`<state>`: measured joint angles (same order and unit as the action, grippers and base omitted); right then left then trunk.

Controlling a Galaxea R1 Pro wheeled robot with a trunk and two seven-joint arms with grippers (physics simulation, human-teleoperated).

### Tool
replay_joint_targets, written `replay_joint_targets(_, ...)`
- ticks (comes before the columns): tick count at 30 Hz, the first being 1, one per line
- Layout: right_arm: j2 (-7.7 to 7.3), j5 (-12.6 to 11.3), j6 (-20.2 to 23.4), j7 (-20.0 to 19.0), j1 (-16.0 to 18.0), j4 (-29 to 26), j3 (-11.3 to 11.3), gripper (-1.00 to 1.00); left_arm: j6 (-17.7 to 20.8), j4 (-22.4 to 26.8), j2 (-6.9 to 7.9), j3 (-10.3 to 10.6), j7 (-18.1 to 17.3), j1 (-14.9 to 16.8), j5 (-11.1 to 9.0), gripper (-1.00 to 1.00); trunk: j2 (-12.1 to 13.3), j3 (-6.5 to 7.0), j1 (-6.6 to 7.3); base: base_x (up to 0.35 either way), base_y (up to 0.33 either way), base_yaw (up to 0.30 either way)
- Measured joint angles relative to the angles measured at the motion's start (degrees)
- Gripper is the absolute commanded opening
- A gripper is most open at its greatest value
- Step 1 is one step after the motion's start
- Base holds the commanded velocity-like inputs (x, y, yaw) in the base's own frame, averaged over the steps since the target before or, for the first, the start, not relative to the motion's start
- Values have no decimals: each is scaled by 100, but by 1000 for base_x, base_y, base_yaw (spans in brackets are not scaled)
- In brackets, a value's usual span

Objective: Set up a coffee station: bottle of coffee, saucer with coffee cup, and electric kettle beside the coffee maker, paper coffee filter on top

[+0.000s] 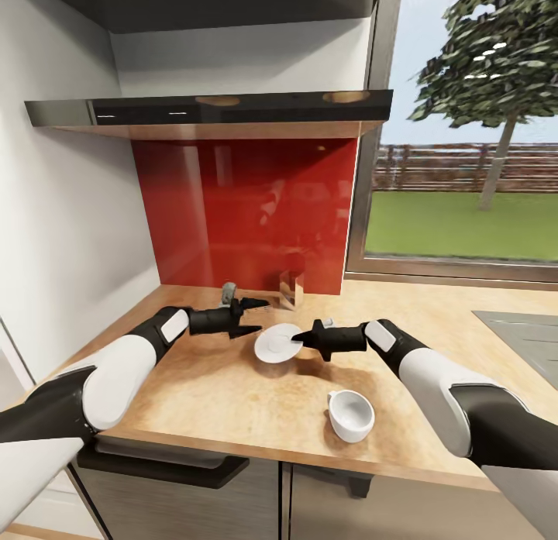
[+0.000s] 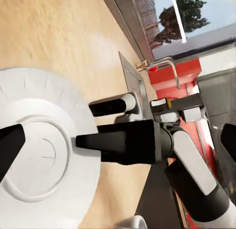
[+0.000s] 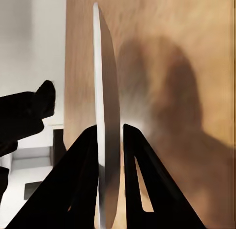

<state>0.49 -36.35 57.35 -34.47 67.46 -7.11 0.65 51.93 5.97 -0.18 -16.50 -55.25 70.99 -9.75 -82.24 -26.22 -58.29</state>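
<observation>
one saucer point(image 1: 277, 343), pinched at its rim by the right hand point(image 1: 298, 339) above the countertop point(image 1: 232, 393); one coffee cup point(image 1: 350, 414) sits nearer than that hand; left hand point(image 1: 262, 317) spread empty just beside.

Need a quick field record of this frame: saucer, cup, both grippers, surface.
saucer: pinched at its rim, tilted, above the countertop
right gripper: shut on saucer, one finger on each face
left gripper: open, beside the saucer, holding nothing
coffee cup: upright on the wooden countertop, near front edge, apart from saucer
</observation>
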Motion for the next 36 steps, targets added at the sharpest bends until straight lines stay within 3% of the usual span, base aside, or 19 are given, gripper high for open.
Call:
replay_joint_targets(1,-11,0,-3,0,0,-5,3,-100,-13,12,10,-2,-230,0,-2,100,0,0,0,0,0,0)
replay_joint_targets(4,-33,0,-6,0,0,-9,7,-100,-40,30,21,19,-481,-1,-13,100,0,0,0,0,0,0)
replay_joint_targets(14,-79,2,-10,4,0,-10,8,-100,-45,34,20,21,-534,1,-13,100,0,0,0,0,0,0)
replay_joint_targets(19,-124,-8,-7,4,0,-15,3,-100,-44,34,18,19,-537,0,-16,100,199,89,109,0,0,0)
replay_joint_targets(25,-169,0,-10,4,0,-18,7,-100,-45,34,18,22,-537,-1,-14,100,201,90,110,0,0,0)
replay_joint_targets(32,-224,-8,-8,-3,0,-34,-3,-100,-44,34,18,21,-537,0,-16,100,480,215,263,0,0,0)
replay_joint_targets(36,-388,-8,-16,-6,1,-134,-7,-100,-45,34,13,14,-539,-1,-11,100,482,216,264,0,0,0)
